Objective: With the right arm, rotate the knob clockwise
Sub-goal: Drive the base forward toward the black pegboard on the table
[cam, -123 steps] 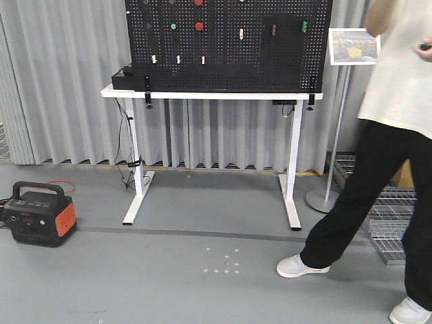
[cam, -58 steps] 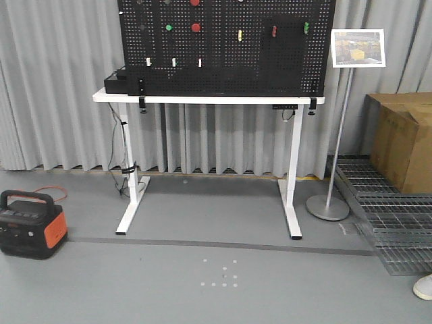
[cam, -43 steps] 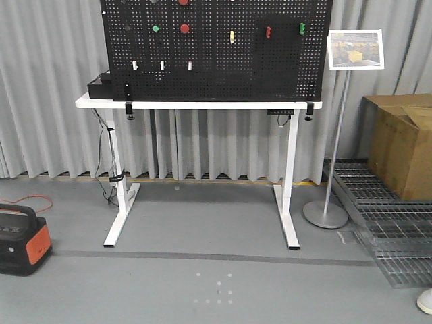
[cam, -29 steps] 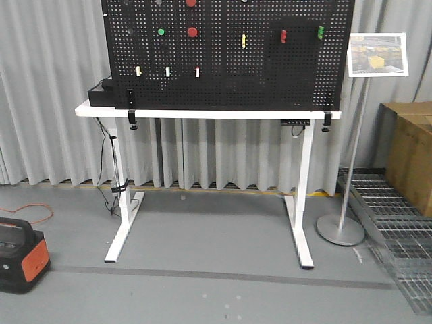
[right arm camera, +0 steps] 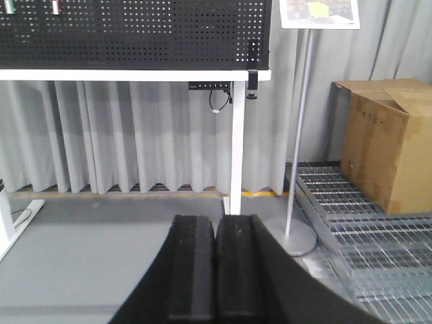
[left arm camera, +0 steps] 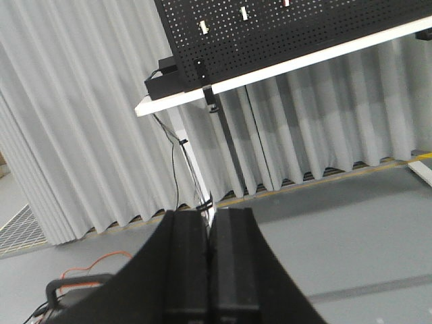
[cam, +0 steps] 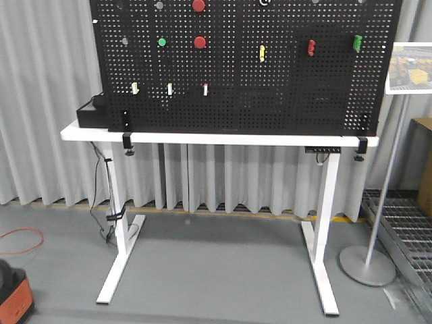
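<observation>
Showing front view, L to R: orange-and-black power station (cam: 12, 297) on floor at lower-L corner, cut by frame; black box (cam: 91, 115) on L end of white table (cam: 223, 138); black pegboard (cam: 236, 101) upright on table, clamped at its front edge; on board, green button (cam: 162, 42), two red buttons (cam: 200, 42) one above the other, three small pale toggles (cam: 169, 88) in a row below; knob (cam: 264, 2) at very top of frame, approx. mid-board, R of upper red button and above yellow toggle (cam: 262, 52); only lower part of its whitish ring shows, so bar angle cannot be told; further R, red piece (cam: 311, 47) and green piece (cam: 358, 42); sign stand (cam: 412, 64) on floor just R of table.
Left wrist view: left gripper (left arm camera: 210, 219) w/ fingers pressed together, nothing between; well apart from board.
Right wrist view: right gripper (right arm camera: 216, 223) likewise closed on nothing, low, facing table's R leg (right arm camera: 236, 142); cardboard box (right arm camera: 378, 142) on metal grating (right arm camera: 364, 250) at R; knob outside this view.
</observation>
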Tool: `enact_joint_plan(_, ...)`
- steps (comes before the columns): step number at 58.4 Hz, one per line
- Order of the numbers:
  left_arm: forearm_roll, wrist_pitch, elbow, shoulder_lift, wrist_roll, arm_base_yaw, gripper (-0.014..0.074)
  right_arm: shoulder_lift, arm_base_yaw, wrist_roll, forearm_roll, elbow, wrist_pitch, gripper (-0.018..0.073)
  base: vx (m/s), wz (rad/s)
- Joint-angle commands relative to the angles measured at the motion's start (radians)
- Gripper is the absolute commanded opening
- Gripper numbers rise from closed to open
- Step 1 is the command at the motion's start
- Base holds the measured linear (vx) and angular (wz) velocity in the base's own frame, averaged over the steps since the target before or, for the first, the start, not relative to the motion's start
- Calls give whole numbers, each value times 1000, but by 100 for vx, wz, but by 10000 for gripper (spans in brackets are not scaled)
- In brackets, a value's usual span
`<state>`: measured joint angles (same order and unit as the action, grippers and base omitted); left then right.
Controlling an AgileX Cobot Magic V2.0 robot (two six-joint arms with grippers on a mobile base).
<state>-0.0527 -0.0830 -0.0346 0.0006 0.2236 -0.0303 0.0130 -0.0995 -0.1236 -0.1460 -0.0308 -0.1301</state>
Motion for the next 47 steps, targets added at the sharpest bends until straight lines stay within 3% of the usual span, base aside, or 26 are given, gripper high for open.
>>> enact_joint_plan(1,5,83,-16,14,-3,-1,-6,9,-7,7,-3,-8,85,-11,50,-2)
enact_joint_plan(47,5,83,-16,14,-3,-1,-6,9,-7,7,-3,-8,85,-11,49,-4)
